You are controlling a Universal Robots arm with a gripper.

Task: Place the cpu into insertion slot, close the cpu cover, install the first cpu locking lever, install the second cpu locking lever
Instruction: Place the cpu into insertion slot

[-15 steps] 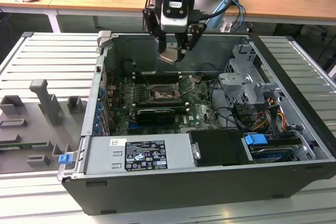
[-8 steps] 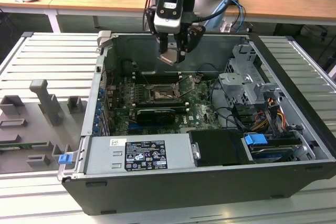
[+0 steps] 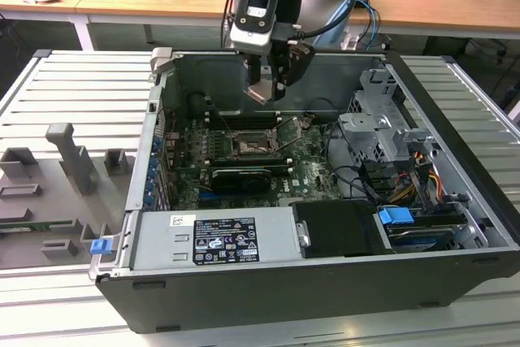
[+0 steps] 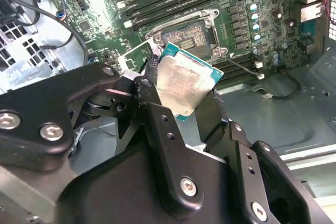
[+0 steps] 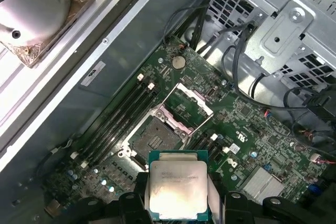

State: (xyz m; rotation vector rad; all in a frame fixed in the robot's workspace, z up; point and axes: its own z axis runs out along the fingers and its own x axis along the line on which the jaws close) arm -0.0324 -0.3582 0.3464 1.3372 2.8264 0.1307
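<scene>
One gripper (image 3: 264,89), fingers (image 4: 148,94) closed on two edges of the square chip (image 5: 177,190), holding it in the air over the open computer case (image 3: 244,302), above the bare socket (image 5: 155,139), metal cover (image 5: 191,100) tipped up beside it

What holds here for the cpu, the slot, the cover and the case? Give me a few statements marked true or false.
1. The gripper holds the cpu by its edges. True.
2. The cpu sits in the insertion slot. False: the slot is bare, and the cpu hangs above the board in both wrist views.
3. The cpu cover is shut over the slot. False: it stands swung open beside the slot.
4. The computer case lies open, with the green board exposed under the gripper. True.
</scene>
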